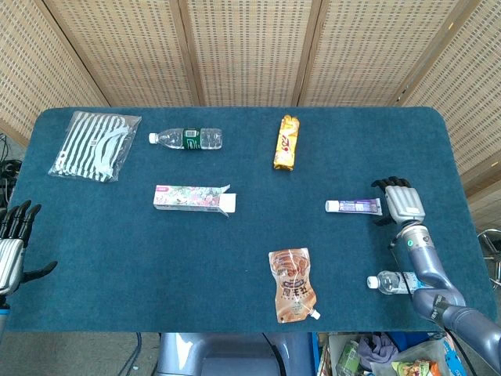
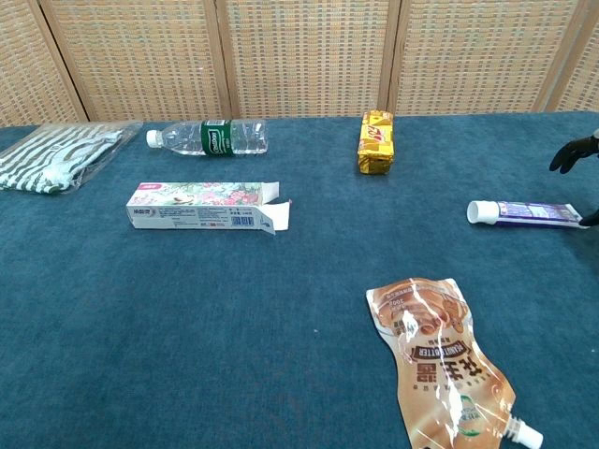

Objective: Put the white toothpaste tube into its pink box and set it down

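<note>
The white toothpaste tube (image 1: 354,206) (image 2: 529,213) lies flat at the right of the blue table, cap pointing left. My right hand (image 1: 401,202) (image 2: 573,154) hovers at the tube's tail end with its fingers spread and holds nothing; I cannot tell whether it touches the tube. Left of centre lies the pink flowered box (image 1: 194,198) (image 2: 204,206), its end flap open toward the right. My left hand (image 1: 9,251) stays open off the table's left edge, far from both, and only the head view shows it.
A small water bottle (image 1: 395,282) lies just under my right forearm. A brown spout pouch (image 1: 294,294) (image 2: 440,360) lies front centre. At the back are a yellow snack bag (image 1: 286,142), a green-label bottle (image 1: 186,139) and a striped pouch (image 1: 94,146).
</note>
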